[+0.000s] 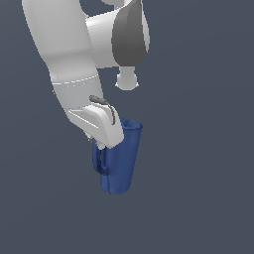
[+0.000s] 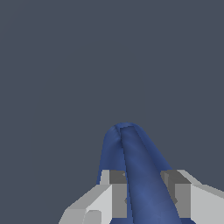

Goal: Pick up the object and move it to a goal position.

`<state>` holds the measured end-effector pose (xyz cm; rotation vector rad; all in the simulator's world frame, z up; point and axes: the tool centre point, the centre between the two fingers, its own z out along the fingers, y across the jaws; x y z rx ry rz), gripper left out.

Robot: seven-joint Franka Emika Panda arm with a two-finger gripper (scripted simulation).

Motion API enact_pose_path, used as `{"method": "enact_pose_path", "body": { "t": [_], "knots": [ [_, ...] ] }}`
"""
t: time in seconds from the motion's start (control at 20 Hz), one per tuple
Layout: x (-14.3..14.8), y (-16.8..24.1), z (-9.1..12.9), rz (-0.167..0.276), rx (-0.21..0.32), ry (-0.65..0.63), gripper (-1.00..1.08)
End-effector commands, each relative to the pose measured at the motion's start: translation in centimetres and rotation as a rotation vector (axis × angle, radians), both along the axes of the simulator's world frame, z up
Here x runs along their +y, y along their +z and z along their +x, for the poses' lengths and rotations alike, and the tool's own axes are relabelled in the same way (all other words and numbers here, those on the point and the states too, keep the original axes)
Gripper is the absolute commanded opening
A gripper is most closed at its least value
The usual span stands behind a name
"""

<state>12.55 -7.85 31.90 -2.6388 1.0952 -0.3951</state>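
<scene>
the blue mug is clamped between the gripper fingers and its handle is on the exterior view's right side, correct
Not quite. The blue mug is clamped by the gripper, as the wrist view shows, but its loop handle is on the exterior view's left side, not the right. The exterior view shows this.

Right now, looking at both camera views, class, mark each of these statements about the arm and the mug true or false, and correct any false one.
1. The mug is dark blue. True.
2. The gripper is open and clear of the mug. False: its fingers sit on either side of the mug's wall, closed on it.
3. The mug's handle faces the exterior view's left. True.
4. The mug lies on its side. False: it is roughly upright, rim uppermost.
5. A second mug is beside it. False: only one mug is visible.
</scene>
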Motion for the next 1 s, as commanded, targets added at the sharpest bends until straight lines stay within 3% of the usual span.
{"method": "enact_pose_path", "body": {
  "t": [0.0,0.25,0.5,0.95],
  "knots": [
    [-0.5,1.9,0.5,0.000,-0.074,0.002,-1.00],
    [-1.2,4.6,0.8,0.003,-0.187,0.008,-1.00],
    [-1.7,6.4,0.9,0.007,-0.265,0.013,-1.00],
    [-2.0,7.6,0.9,0.011,-0.317,0.018,-1.00]
  ]
}}
